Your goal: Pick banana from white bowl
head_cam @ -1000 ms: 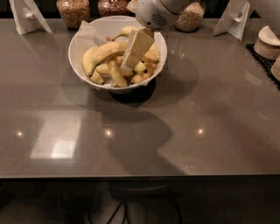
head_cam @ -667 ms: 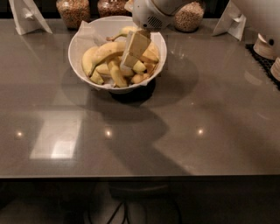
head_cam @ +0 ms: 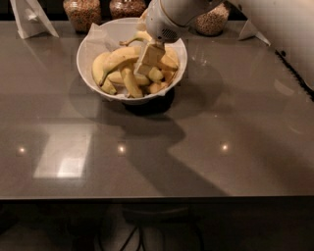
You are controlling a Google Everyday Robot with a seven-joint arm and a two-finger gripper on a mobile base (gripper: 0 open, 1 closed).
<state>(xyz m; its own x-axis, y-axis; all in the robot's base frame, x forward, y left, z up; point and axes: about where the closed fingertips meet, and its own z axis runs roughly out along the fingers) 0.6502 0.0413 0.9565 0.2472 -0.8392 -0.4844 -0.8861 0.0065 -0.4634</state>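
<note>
Tool [head_cam: 148, 60] is hanging inside the white bowl [head_cam: 79, 59], covering the right end of the banana [head_cam: 117, 58]; you cannot tell whether it is clenched. Behind it, glass jars [head_cam: 82, 12] are standing, cut off, along the far edge of the tabletop [head_cam: 221, 122].

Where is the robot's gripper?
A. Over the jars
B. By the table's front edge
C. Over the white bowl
C: the gripper hangs over the bowl, right at the bananas.
</note>
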